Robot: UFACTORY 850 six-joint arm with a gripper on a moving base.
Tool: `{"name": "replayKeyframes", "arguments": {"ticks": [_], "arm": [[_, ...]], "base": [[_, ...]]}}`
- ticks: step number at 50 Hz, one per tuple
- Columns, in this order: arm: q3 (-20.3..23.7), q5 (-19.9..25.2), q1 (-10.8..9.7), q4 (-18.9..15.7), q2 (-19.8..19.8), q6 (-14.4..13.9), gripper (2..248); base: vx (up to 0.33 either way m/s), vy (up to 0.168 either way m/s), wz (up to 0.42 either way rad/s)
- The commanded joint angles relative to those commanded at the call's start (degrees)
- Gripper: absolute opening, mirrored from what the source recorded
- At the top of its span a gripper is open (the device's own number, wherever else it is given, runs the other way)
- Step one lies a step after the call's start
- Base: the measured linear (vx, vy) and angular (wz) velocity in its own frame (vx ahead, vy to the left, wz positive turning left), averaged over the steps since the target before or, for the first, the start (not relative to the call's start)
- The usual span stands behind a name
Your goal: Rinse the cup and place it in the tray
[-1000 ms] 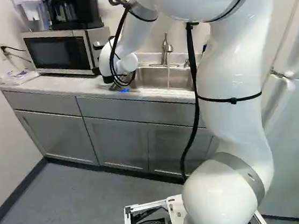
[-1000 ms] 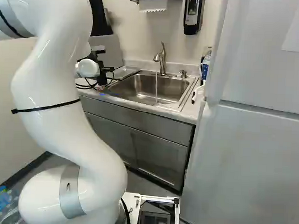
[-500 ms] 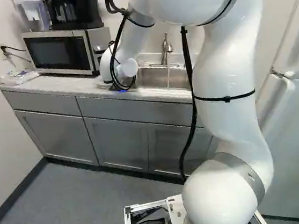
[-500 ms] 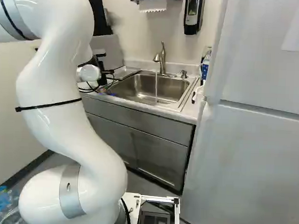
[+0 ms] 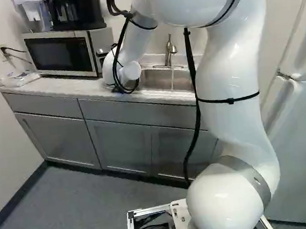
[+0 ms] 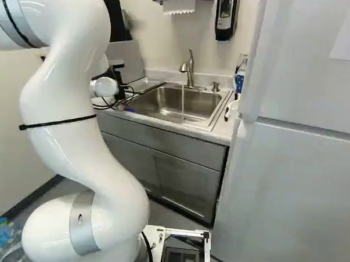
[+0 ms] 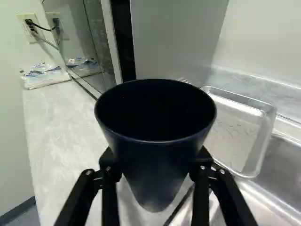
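Because its mouth likely needs room, we grip the cup (image 7: 154, 174) below its rim

Our pincer (image 7: 156, 162), open to the cup's width, clasps both sides above the worktop (image 7: 56, 127). The tray (image 7: 237, 134) lies at our two o'clock, beside the sink (image 6: 164, 101), presumably for draining.

Glossy metal is seen on sink (image 6: 156, 101) & tray (image 7: 233, 136) beside it; smooth, semi-matt surf. is shown by cup (image 7: 153, 167) nr sink.

Countertop (image 5: 75, 87), pale, marbled. In the left base view: microwave (image 5: 60, 54), at ten o'clock; plastic-wrapped packet (image 5: 19, 78), at the microwave's eight o'clock; inset sink (image 5: 157, 79), at one. Right base view: shallow metal tray (image 7: 237, 129), at the sink's ten o'clock.
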Motion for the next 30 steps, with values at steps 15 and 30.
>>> {"name": "replayKeyframes", "arguments": {"ticks": [15,30], "arm": [[-0.01,0.00,0.00,0.00,0.10,0.00,124],[-0.16,0.00,-0.04,0.00,1.39,0.00,124]], "base": [[0.000,0.000,0.000],[0.000,0.000,0.000]]}}
